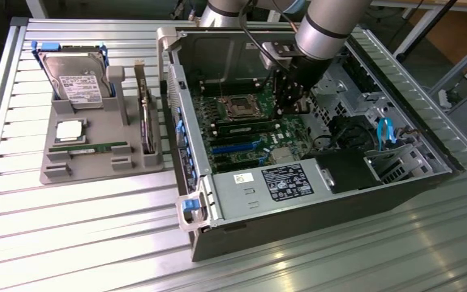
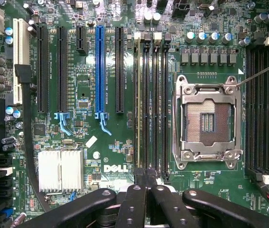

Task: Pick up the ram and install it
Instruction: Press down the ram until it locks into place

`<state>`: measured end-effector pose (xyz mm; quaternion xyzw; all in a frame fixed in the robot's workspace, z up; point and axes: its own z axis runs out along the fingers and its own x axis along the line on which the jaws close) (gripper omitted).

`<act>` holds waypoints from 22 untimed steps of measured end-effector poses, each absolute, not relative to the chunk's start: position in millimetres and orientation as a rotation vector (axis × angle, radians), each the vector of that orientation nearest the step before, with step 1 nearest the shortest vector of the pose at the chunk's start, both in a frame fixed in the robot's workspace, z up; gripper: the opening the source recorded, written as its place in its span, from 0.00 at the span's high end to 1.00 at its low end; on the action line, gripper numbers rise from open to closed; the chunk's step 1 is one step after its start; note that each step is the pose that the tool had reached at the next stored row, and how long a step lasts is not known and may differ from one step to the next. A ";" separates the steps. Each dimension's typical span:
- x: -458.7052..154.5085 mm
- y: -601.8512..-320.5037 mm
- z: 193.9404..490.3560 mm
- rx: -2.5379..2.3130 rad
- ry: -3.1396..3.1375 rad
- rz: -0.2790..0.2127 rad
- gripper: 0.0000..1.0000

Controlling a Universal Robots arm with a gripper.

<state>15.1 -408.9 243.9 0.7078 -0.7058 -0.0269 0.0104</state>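
**Two sticks in sight, one standing in its slot**

One ram [image 2: 138,104] is standing edge-up in a memory slot of the motherboard [image 2: 91,156]. Its near end is sitting just beyond the tips of the jaws [image 2: 146,179], which are looking pressed together with nothing visibly between them. Another green stick [image 1: 87,148] is lying in the tray [image 1: 55,173] on the table [image 1: 95,243], well apart from the jaws. Pick-up and placing are looking done. Whether the ram is sitting fully home, I cannot tell.

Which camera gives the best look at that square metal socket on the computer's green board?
The wrist view: it looks straight down on the socket, so its metal frame and the bare contacts in its middle are plain. The exterior view shows the socket small and at a slant.
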 end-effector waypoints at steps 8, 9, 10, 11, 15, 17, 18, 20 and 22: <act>15.1 -408.8 240.0 2.209 -2.203 -0.084 0.91; 15.1 -408.9 239.9 2.209 -2.203 -0.084 0.91; 15.1 -408.9 239.9 2.209 -2.203 -0.084 0.91; 15.0 -409.6 239.7 2.209 -2.203 -0.084 0.91; 15.1 -410.7 238.9 2.209 -2.203 -0.084 0.91; 15.1 -410.7 238.1 2.209 -2.203 -0.084 0.91; 15.1 -410.7 238.0 2.209 -2.203 -0.084 0.91; 15.1 -410.7 236.5 2.209 -2.203 -0.084 0.91; 15.1 -410.7 236.4 2.209 -2.203 -0.084 0.91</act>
